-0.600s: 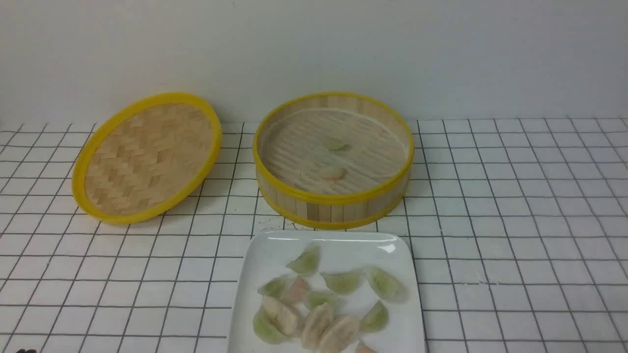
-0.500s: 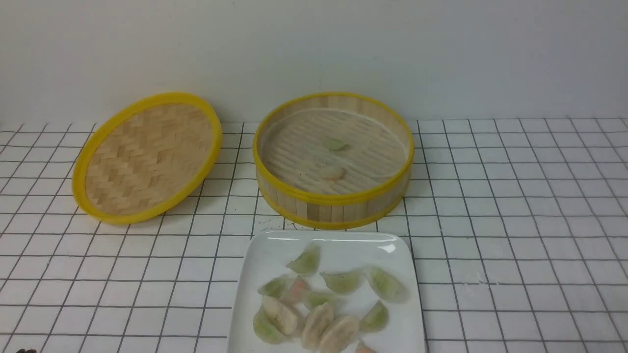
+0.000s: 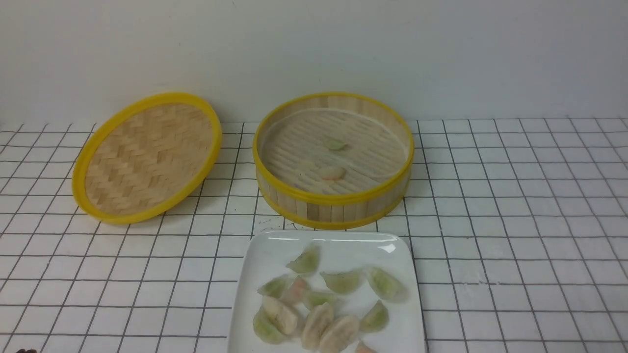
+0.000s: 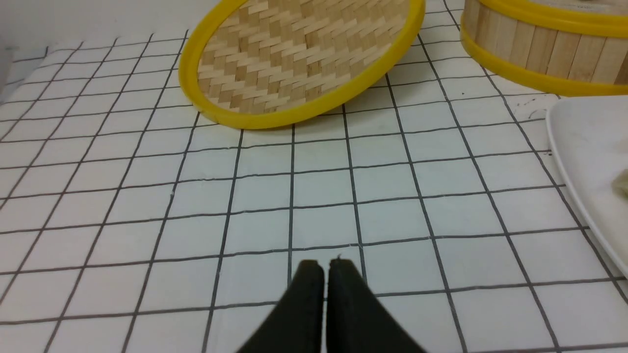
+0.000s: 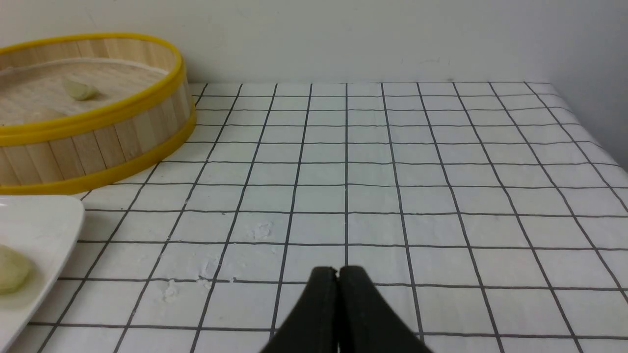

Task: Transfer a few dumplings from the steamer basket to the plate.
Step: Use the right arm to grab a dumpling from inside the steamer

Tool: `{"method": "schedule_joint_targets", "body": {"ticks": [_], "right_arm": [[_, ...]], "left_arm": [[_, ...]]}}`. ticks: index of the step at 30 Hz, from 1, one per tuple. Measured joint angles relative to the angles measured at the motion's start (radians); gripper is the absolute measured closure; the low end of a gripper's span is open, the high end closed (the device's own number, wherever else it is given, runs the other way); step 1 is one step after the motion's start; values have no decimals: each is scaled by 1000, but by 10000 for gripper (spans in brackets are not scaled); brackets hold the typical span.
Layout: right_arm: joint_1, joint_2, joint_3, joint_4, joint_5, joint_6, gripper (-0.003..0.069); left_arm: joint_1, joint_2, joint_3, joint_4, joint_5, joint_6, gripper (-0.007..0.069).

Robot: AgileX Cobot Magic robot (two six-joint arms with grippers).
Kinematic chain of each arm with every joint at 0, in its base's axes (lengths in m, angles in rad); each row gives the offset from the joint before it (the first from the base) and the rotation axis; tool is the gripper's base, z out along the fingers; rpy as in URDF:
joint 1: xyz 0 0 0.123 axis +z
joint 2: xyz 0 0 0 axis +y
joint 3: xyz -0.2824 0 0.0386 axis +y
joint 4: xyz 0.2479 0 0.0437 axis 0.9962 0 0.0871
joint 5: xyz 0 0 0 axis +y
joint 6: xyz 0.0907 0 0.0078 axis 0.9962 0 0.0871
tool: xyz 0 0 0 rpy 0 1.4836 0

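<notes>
Steamer basket (image 3: 333,206) holding green dumpling (image 3: 335,144) at 12 o'clock of pink dumpling (image 3: 333,172), plate (image 3: 265,255) at basket's 6 o'clock, piled dumplings (image 3: 316,326) on it, left gripper (image 4: 325,267) clenched empty, right gripper (image 5: 337,272) clenched empty too

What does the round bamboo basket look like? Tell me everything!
The steamer basket is round, deep, pale bamboo: upright slats for its wall, a slatted floor, yellow rims top and bottom. It stands open on the checked cloth, just behind the white plate, the woven lid off to its left. Inside lie, apart, a green dumpling farther back and a pinkish-orange dumpling nearer.
</notes>
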Motion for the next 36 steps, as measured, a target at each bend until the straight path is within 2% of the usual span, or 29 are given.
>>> {"method": "schedule_joint_targets", "body": {"ticks": [8, 11, 13, 14, 18, 22, 25, 28, 30, 33, 36], "right_arm": [[0, 0, 0, 2, 0, 0, 672], [0, 0, 2, 46, -16, 22, 672], [0, 0, 9, 136, -53, 65, 672], [0, 0, 10, 285, -119, 139, 672], [0, 0, 10, 632, -270, 272, 672], [0, 0, 10, 821, -359, 279, 672], [0, 0, 10, 892, -432, 276, 672], [1, 0, -15, 919, -458, 269, 672], [11, 21, -104, 880, -422, 215, 672], [29, 158, -319, 762, -265, 76, 672], [31, 403, -584, 640, 7, -25, 672]], "left_arm": [[0, 0, 0, 0, 0, 0, 631], [0, 0, 0, 0, 0, 0, 631], [0, 0, 0, 0, 0, 0, 631], [0, 0, 0, 0, 0, 0, 631], [0, 0, 0, 0, 0, 0, 631], [0, 0, 0, 0, 0, 0, 631], [0, 0, 0, 0, 0, 0, 631], [0, 0, 0, 0, 0, 0, 631], [0, 0, 0, 0, 0, 0, 631], [0, 0, 0, 0, 0, 0, 631], [0, 0, 0, 0, 0, 0, 631]]}}
